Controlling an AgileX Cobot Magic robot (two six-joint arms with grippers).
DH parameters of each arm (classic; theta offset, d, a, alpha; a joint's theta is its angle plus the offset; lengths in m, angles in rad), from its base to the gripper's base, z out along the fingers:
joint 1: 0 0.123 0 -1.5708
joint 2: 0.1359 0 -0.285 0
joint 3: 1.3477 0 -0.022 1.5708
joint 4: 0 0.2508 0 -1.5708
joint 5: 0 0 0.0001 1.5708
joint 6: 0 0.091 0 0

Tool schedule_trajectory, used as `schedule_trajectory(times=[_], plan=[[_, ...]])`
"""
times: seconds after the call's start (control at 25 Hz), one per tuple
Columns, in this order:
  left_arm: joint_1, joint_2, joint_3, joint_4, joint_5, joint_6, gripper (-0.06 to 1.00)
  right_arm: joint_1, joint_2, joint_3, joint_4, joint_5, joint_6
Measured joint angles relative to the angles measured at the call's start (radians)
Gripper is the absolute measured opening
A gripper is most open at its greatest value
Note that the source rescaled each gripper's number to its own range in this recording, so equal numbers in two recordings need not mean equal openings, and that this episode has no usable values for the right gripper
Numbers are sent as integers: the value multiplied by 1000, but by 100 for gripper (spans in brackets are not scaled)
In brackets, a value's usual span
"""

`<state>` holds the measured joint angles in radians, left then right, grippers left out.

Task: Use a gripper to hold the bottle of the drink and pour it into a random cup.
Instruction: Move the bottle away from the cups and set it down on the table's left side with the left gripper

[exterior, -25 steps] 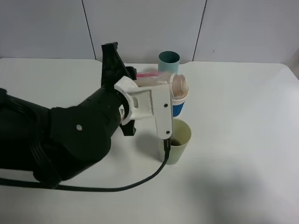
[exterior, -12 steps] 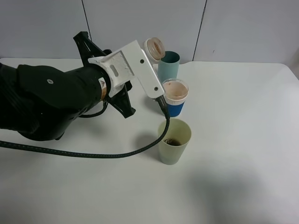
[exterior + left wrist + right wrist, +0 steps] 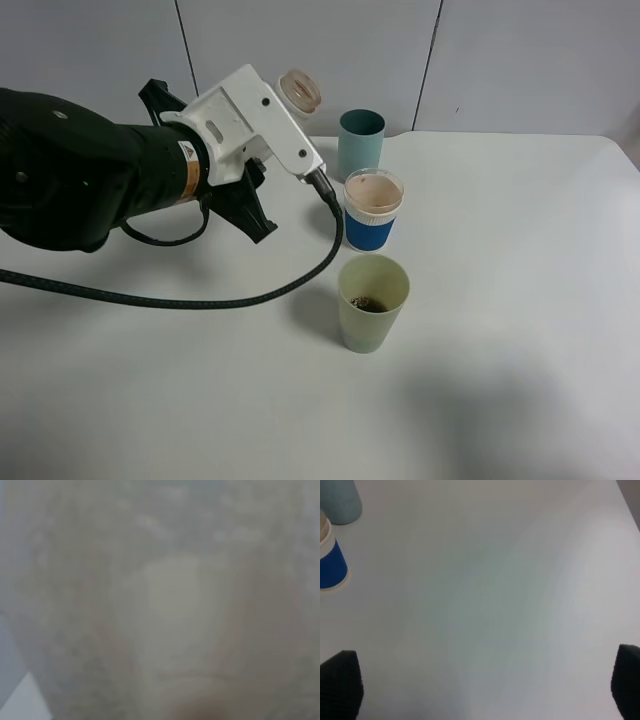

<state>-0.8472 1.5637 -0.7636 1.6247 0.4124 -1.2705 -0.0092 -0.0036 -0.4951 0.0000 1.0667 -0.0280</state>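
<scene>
The whole layout is given only by the exterior high view. The left gripper (image 3: 283,112) is raised above the desk (image 3: 500,300), left of the cups, its jaws closed on the bottle of the drink (image 3: 300,90). The bottle is held aloft, tilted, its tan-rimmed mouth turned toward the camera.

The left wrist view is filled by a pale, blurred surface, possibly the bottle at close range; nothing sharper can be made out there.

In the right wrist view bare desk is shown, with the blue-and-white paper cup (image 3: 330,560) and the teal cup (image 3: 340,500) at one corner. Two dark tips are seen at the frame's lower corners, well apart, so the right jaws are taken as open and empty. This gripper is not seen in the high view.

Three cups are counted, in a line running from the back wall toward the front: teal cup (image 3: 360,143), paper cup (image 3: 372,210), then the cup (image 3: 372,315), pale green, with dark liquid at its bottom.

Open desk is left to the right and front of the cups. A black cable (image 3: 200,300) lies curved across the left half.
</scene>
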Motion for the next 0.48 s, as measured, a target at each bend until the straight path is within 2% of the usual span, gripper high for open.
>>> schedule_trajectory(times=[0.2,0.36,0.48], plan=[[82,-41,0,-102,-103,90,5,0,0,0,0,0,0],[135,-50,0,-227,-212,249,5,0,0,0,0,0,0],[179,-50,0,-359,-323,405,5,0,0,0,0,0,0]])
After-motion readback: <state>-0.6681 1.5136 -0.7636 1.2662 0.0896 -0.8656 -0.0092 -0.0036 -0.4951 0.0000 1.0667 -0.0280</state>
